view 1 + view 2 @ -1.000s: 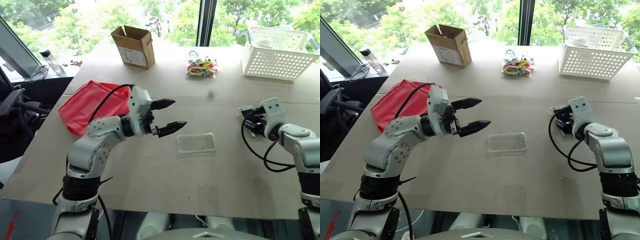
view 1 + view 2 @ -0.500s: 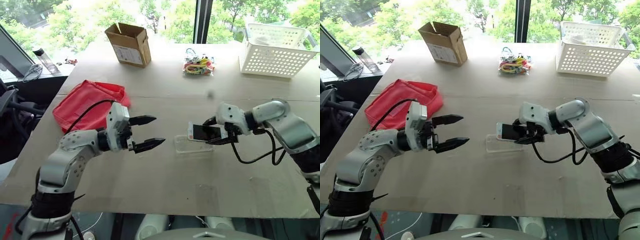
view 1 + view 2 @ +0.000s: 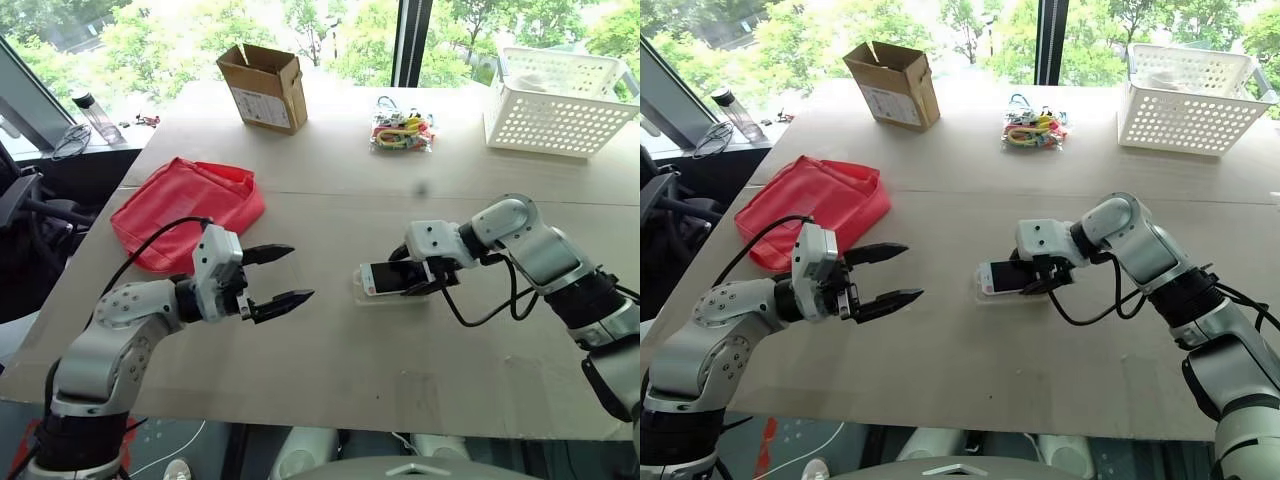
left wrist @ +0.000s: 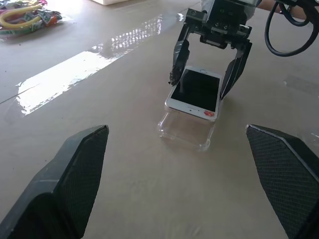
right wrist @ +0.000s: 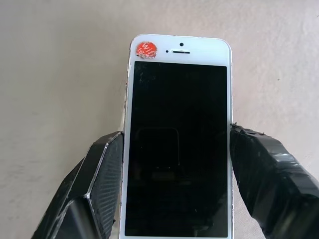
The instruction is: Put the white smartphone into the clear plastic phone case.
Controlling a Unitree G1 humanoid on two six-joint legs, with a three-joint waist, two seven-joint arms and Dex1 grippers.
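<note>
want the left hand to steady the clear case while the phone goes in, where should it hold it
Probably the short end of the clear plastic phone case facing the left hand, pinched across its long rims, coming in low from that side. That end lies bare on the table; the white smartphone, in the right hand, overhangs the far end.

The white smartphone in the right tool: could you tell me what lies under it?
The clear plastic phone case lies under the white smartphone; its near end shows, the rest is covered.

No lettering reads clearly, even on the white smartphone's (image 5: 178, 134) red sticker (image 5: 145, 49).
</note>
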